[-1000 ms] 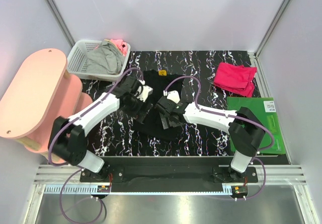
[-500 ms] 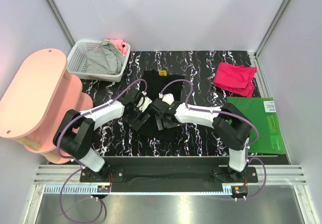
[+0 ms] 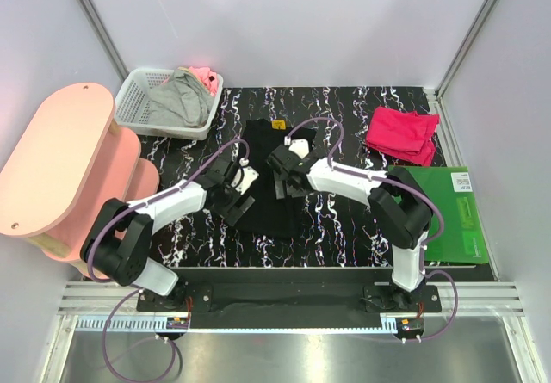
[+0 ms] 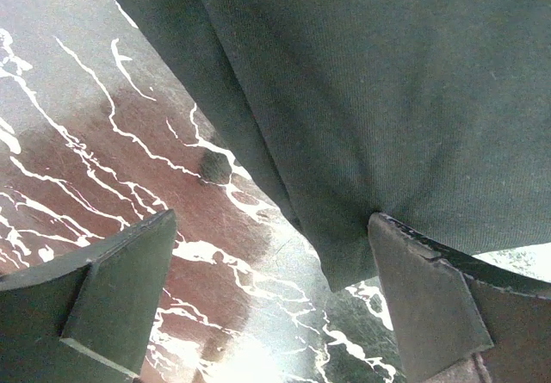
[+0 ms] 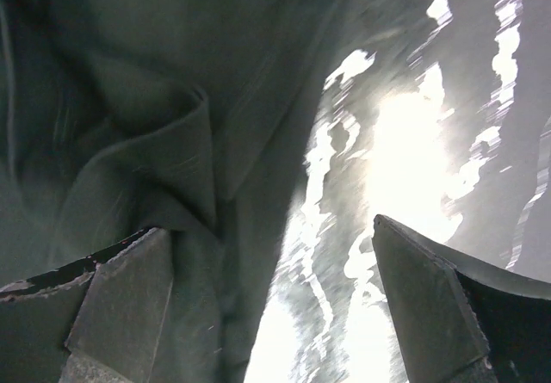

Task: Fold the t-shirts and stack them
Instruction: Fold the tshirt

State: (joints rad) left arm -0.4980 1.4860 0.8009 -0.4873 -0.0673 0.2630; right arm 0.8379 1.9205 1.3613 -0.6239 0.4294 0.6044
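The black t-shirt lies spread flat in the middle of the table, a little toward the left, its long side running from the near edge to the far one, with a small yellow mark at its far end; the crimson-pink t-shirt lies folded in a loose heap at the far right of the table, well apart from the black one. The left tool hangs low over the left border of the black t-shirt with its jaws spread wide and nothing between them taken hold of; in the left wrist view a corner of the dark cloth reaches down between the two fingers, and the marbled surface shows beside it; whether the right finger touches the cloth I cannot tell. The right tool stands over the far right part of the same t-shirt, also spread wide and gripping nothing; a raised fold of cloth lies near its left finger and the shiny table surface near the other one. Just beside the pink t-shirt, toward the near right, lies a flat green board; at the far left corner stands a white lattice basket with a grey cloth and a bit of pink cloth inside; left of the table stands a pink piece of furniture with rounded tops.
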